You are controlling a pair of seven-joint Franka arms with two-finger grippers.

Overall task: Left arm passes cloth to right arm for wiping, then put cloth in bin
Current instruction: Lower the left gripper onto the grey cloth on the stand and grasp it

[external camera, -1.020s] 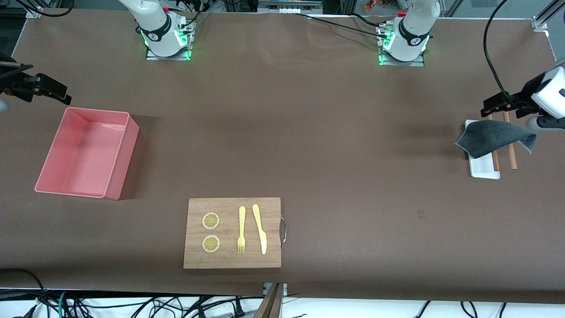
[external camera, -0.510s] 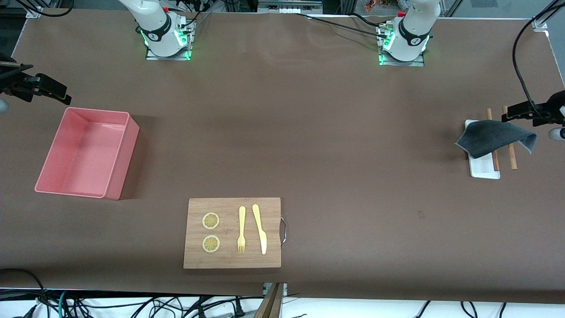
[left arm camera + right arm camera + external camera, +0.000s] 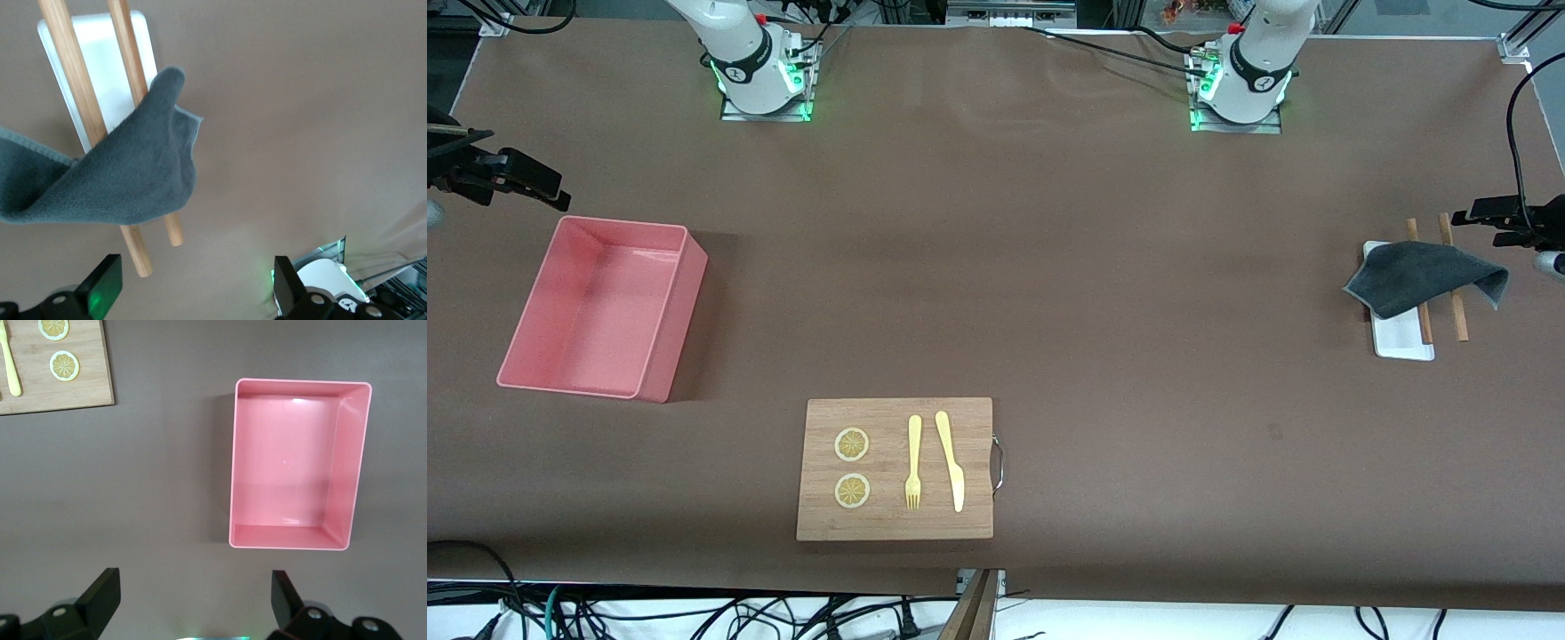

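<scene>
While both spread grippers — left gripper (image 3: 193,293), right gripper (image 3: 193,603) — show cropped, the cloth (image 3: 1423,277) half-hides two sticks (image 3: 1451,293).

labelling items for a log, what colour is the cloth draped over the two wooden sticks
Dark grey cloth; clearest in the left wrist view.

- One pink bin (image 3: 601,307) stood toward the right arm's end of the table.
- One cutting board (image 3: 895,469) carried two lemon slices (image 3: 852,444), one fork (image 3: 913,462) and one knife (image 3: 951,460).
- One white tray (image 3: 1400,333) bore two wooden sticks (image 3: 1458,320) and one grey cloth (image 3: 1423,277).
</scene>
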